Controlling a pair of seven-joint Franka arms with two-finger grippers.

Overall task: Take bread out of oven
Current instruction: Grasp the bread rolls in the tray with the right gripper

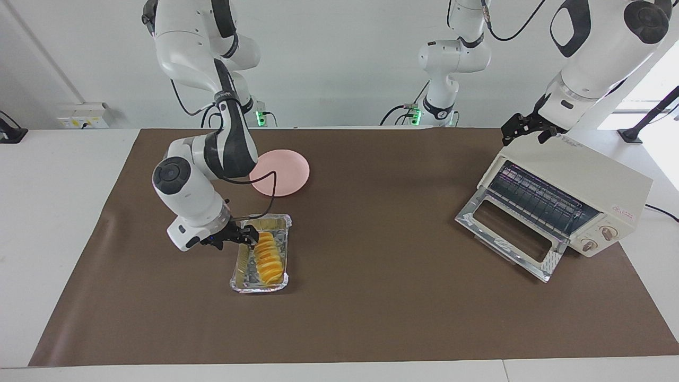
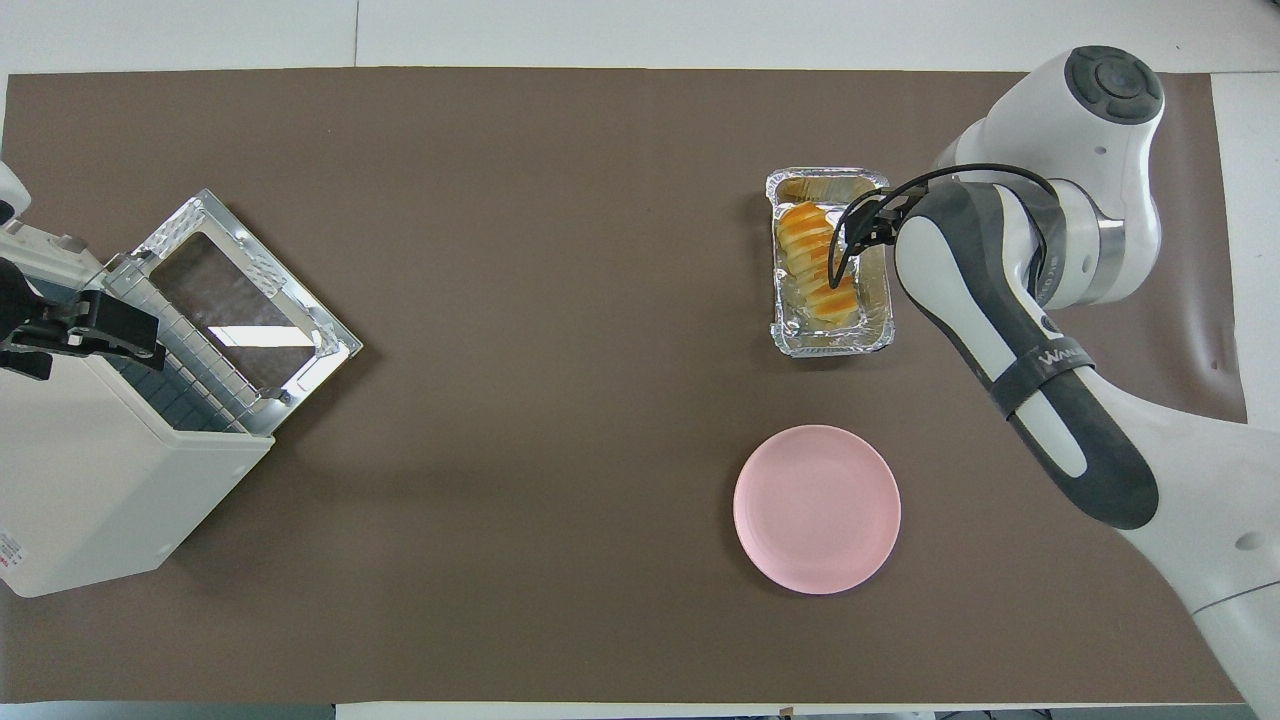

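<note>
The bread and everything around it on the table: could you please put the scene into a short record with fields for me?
bread: lying in the foil tray, out of the oven
oven: at the left arm's end of the table, door down, rack bare
pink plate: nearer to the robots than the foil tray, nothing on it
right hand: over the foil tray's edge beside the bread, holding nothing
left hand: over the oven's top corner, waiting
</note>
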